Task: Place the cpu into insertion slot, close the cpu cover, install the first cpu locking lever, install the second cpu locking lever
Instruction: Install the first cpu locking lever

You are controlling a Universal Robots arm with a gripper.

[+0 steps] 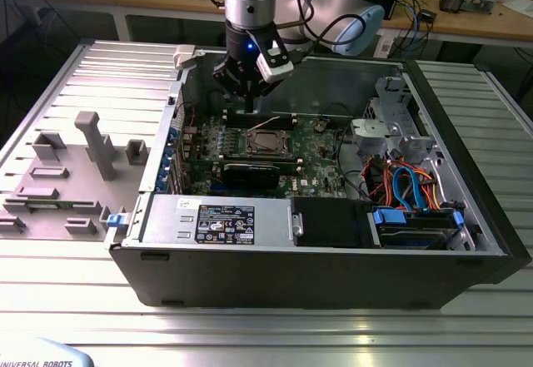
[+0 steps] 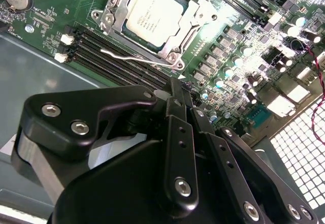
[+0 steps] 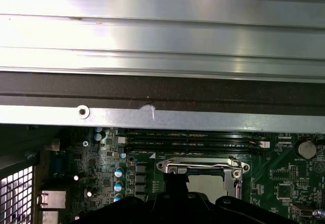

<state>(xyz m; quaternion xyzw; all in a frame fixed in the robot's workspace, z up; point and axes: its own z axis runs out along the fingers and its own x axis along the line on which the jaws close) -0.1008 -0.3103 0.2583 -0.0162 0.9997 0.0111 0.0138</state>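
cpu (image 2: 155, 14) seated under closed cpu cover (image 2: 189, 31)

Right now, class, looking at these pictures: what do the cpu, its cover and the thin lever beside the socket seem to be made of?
The cpu: top looks like matte silvery-grey metal, smooth, softly reflecting light. The cpu cover: seemingly stamped sheet metal, bright and shiny, with glinting edges and screws at its corners. The lever: apparently bent steel wire, thin, polished, catching a highlight. The gripper above the board appears to be black metal or plastic; I cannot tell which.
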